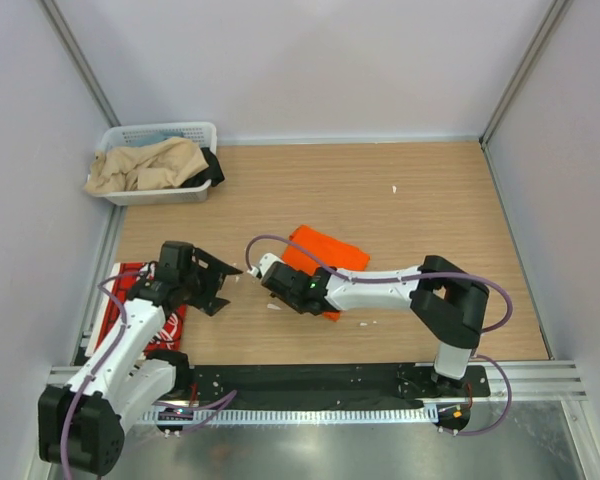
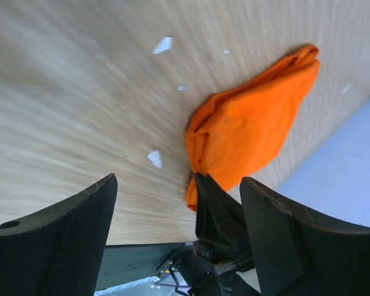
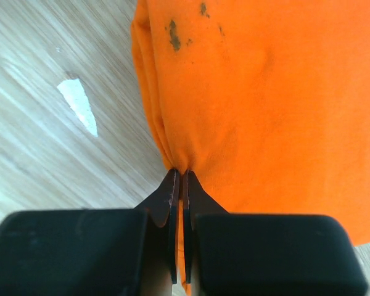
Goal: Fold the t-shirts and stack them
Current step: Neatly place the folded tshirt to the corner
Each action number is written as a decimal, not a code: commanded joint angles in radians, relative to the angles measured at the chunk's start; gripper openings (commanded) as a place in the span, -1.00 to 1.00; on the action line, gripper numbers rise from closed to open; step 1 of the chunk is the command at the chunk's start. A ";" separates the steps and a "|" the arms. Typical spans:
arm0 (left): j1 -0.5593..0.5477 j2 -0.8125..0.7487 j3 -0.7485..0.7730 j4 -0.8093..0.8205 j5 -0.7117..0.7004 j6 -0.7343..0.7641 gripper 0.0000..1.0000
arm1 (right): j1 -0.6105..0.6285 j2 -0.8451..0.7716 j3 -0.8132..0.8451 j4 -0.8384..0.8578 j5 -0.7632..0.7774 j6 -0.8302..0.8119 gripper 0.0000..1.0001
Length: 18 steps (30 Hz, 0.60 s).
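Right wrist view: the folded edge of the plain bright orange cloth t-shirt point(image 3: 265, 92) is clamped by the closed right gripper point(image 3: 180, 176), the shirt extending ahead across the wooden table point(image 1: 430, 200). The left gripper point(image 1: 223, 282), spread open and empty, is positioned nearby, leftward.

Pale lavender walls point(image 1: 310, 60) enclose a wooden table point(image 1: 430, 200).

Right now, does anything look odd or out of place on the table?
Yes: the orange tee has dark smudges near its folded edge, like stains, and small white scraps lie loose on the table beside it.
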 commanded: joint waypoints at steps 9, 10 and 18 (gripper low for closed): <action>-0.094 0.123 -0.033 0.305 0.082 -0.028 0.68 | -0.081 -0.096 0.047 -0.019 -0.178 0.027 -0.97; -0.107 0.124 -0.044 0.319 0.078 -0.036 0.70 | -0.086 -0.098 0.052 -0.020 -0.199 0.033 -0.97; -0.213 0.262 -0.044 0.458 0.071 -0.068 0.76 | -0.119 -0.110 0.066 -0.020 -0.255 0.069 -0.97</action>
